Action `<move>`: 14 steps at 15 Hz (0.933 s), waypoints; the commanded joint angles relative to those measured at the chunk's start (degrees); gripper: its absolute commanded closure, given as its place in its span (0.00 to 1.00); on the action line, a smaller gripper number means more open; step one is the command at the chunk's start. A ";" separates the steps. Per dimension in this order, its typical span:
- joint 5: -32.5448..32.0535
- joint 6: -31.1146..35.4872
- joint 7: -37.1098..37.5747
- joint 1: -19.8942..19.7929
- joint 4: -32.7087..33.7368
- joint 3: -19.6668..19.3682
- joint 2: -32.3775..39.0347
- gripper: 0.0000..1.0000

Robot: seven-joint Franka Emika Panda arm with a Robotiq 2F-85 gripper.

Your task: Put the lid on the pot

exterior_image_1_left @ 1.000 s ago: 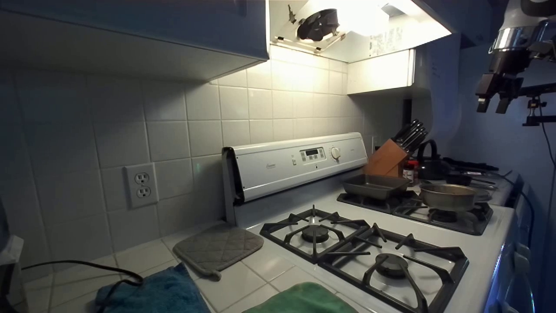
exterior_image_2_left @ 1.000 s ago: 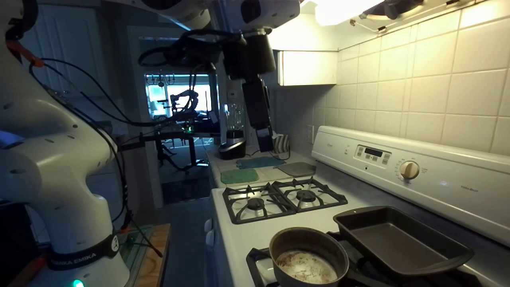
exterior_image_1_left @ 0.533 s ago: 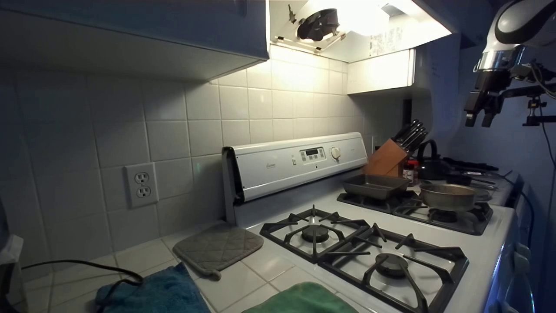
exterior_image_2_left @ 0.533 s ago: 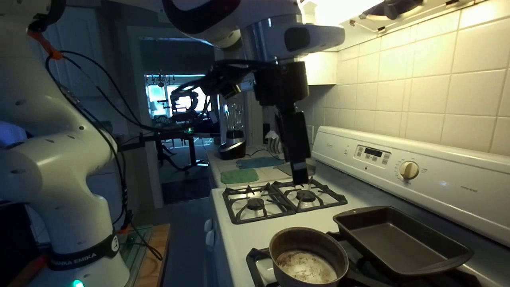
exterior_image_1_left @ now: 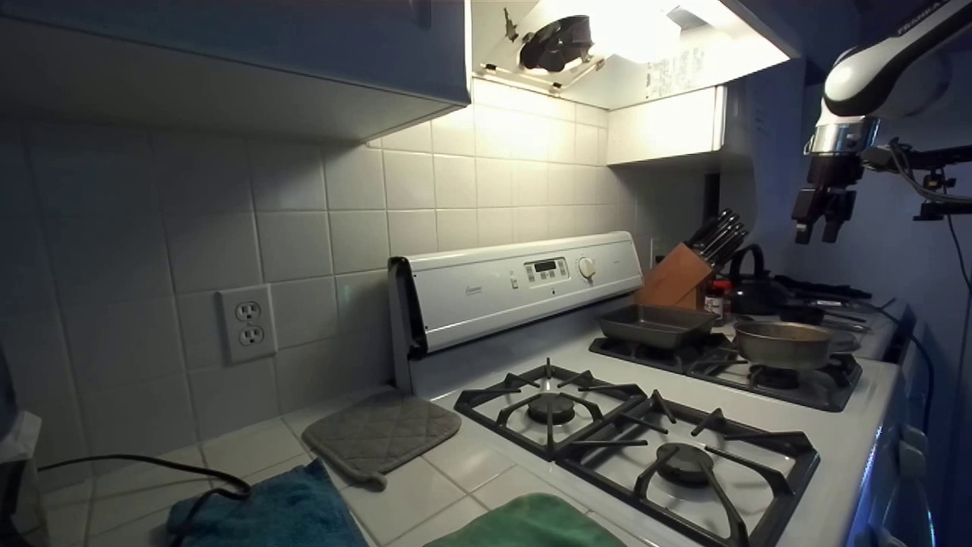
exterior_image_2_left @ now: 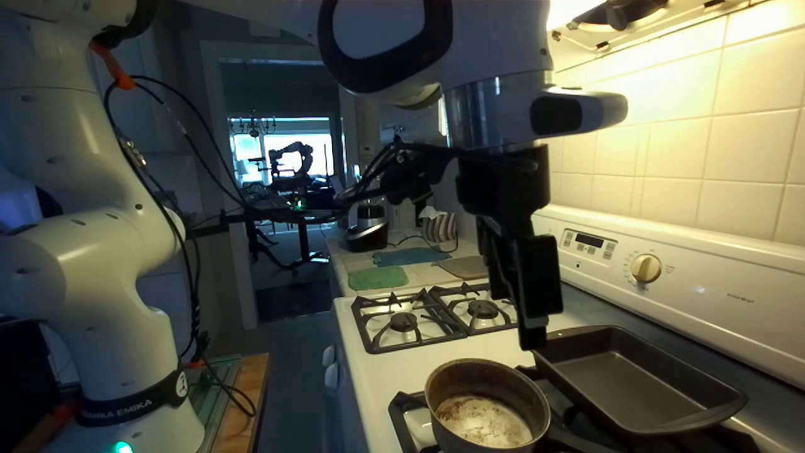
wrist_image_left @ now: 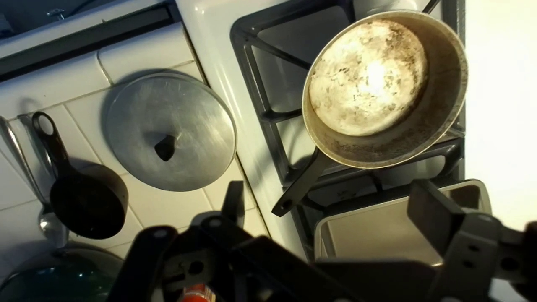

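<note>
The lid [wrist_image_left: 184,113] is a round silvery-grey metal disc with a small black knob. It lies on the white tiled counter beside the stove in the wrist view. In an exterior view it is mostly hidden behind the pot. The pot [wrist_image_left: 373,79] stands upright and uncovered on a burner, stained inside, its dark handle pointing down-left in the wrist view. The pot also shows in both exterior views [exterior_image_1_left: 782,346] [exterior_image_2_left: 484,421]. My gripper [wrist_image_left: 329,201] is open and empty, in the air above the stove and counter. It shows in both exterior views [exterior_image_1_left: 817,230] [exterior_image_2_left: 533,340].
A dark baking pan [exterior_image_2_left: 641,377] sits on the burner beside the pot. A black ladle-like pan [wrist_image_left: 88,205] and a spoon [wrist_image_left: 25,163] lie near the lid. A knife block [exterior_image_1_left: 676,277], red-lidded jar [exterior_image_1_left: 715,300] and kettle [exterior_image_1_left: 752,292] stand behind. A range hood hangs above.
The gripper has moved down and to the left in one exterior view, and down and to the right toward the pot and baking pan in another. The pot has not moved.
</note>
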 commanded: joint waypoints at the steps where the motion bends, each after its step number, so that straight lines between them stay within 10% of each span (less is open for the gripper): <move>1: -0.35 2.27 0.72 -1.51 3.88 0.46 6.19 0.00; 14: -0.31 2.30 6.01 -5.33 6.74 0.69 13.53 0.00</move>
